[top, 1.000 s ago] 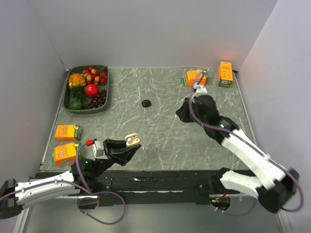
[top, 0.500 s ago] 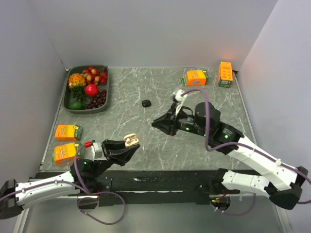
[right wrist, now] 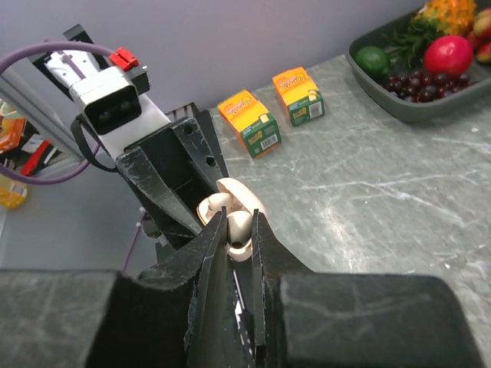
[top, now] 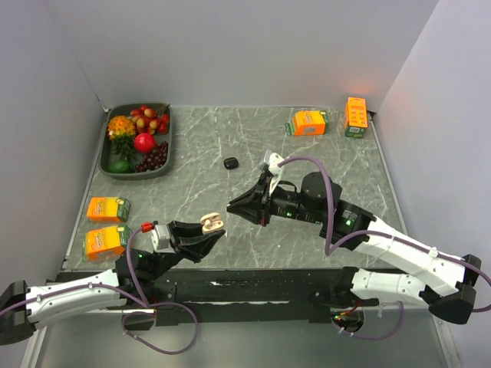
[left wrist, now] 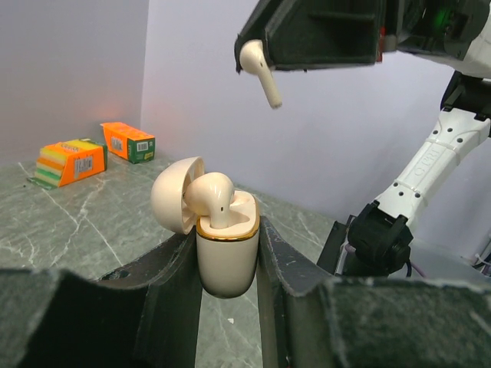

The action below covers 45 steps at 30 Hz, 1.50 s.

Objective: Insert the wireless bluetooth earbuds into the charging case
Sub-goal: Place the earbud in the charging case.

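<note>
The left gripper (top: 201,232) is clamped on the open charging case (left wrist: 227,249), with one earbud (left wrist: 212,193) seated in it. The right gripper (top: 235,208) pinches a white earbud (left wrist: 258,67) above the case, clear of it. The next move calls for aligning the stem over the free socket, then lowering.

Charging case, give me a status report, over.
Left claw shut on open cream oval plastic charging case, one bud seated. Right claw grips white stemmed plastic earbud, apart from the case. Nothing between them.
</note>
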### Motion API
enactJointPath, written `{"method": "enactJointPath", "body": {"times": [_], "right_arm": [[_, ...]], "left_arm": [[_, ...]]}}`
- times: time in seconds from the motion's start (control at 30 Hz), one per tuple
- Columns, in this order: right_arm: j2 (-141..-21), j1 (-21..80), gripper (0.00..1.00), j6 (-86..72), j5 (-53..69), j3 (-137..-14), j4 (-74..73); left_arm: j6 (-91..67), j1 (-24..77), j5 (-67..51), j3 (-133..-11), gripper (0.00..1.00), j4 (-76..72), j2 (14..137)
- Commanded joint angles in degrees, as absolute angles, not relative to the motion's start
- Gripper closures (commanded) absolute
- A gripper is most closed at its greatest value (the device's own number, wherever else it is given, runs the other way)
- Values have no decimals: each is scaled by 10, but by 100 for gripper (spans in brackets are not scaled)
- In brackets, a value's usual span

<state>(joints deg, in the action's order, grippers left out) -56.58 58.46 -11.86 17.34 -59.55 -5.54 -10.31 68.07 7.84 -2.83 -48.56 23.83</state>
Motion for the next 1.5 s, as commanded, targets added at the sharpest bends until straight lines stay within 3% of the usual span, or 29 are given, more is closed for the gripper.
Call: {"method": "enactJointPath", "body": {"times": [0.0,0.63,1.47], "right_arm": [[-549,614,100,-101,135,-557,53],[-534,735,100,-6,-107,-457,240],[-575,786,100,4,-127,-454,240]], "left_arm": [[-114,683,79,-50,99,-506,234],[-140,683,94,-47,99,-520,220],[-140,684,97,-50,99,-526,221]]}}
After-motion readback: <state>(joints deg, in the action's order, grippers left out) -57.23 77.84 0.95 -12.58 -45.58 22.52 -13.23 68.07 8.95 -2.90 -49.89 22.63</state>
